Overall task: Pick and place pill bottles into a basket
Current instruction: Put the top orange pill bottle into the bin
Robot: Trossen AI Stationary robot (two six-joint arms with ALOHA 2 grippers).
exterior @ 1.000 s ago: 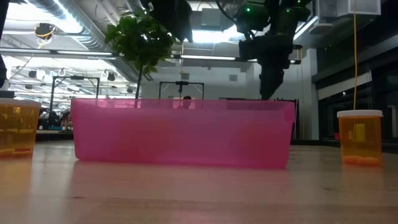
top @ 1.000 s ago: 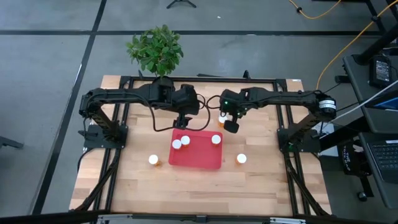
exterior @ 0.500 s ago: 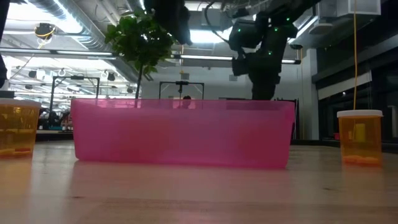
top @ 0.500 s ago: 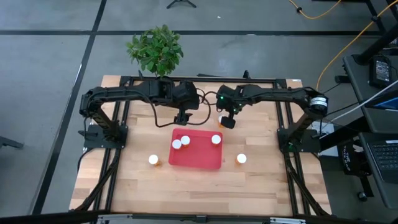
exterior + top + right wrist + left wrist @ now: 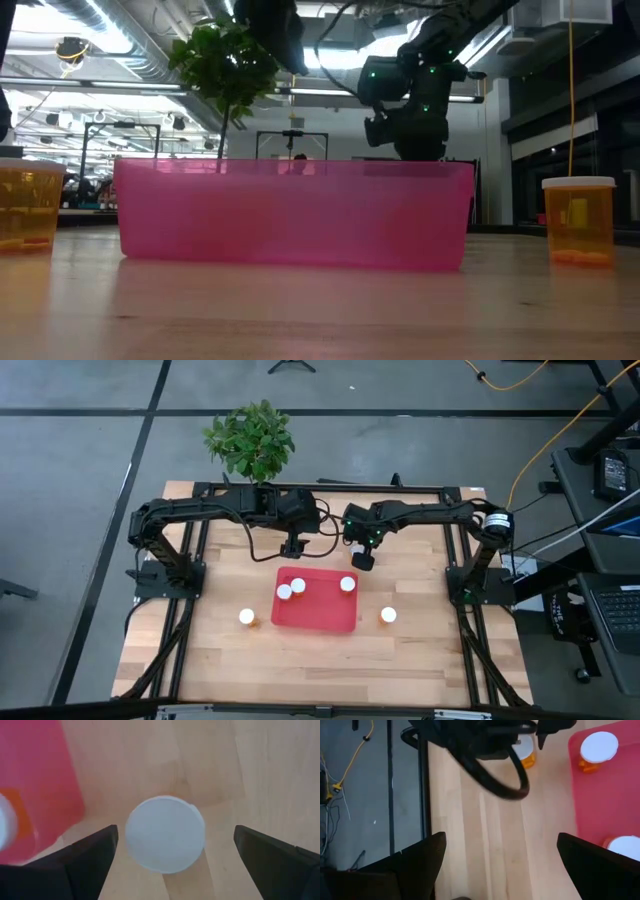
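Note:
The red tray [image 5: 316,612] lies mid-table and holds three amber bottles with white caps [image 5: 285,592] [image 5: 298,585] [image 5: 348,584]. One bottle [image 5: 246,617] stands on the table left of the tray, another [image 5: 388,616] to its right. A sixth bottle [image 5: 165,841] stands on the table by the tray's far right corner. My right gripper [image 5: 362,558] hangs open over it, pointing down, one finger on either side of the white cap without touching it. My left gripper [image 5: 292,548] is open and empty above the table just beyond the tray's far edge.
A potted plant [image 5: 250,440] stands beyond the table's far edge. The black frame rails [image 5: 190,560] run along the table's sides. In the low view the tray's wall [image 5: 290,215] hides the table behind it. Bare wood lies toward the near edge.
My right gripper has moved toward the table's left and a little down, hanging over the bottle by the tray's far right corner. My left gripper has drawn back slightly toward the far edge. The bottles and the tray have stayed where they were.

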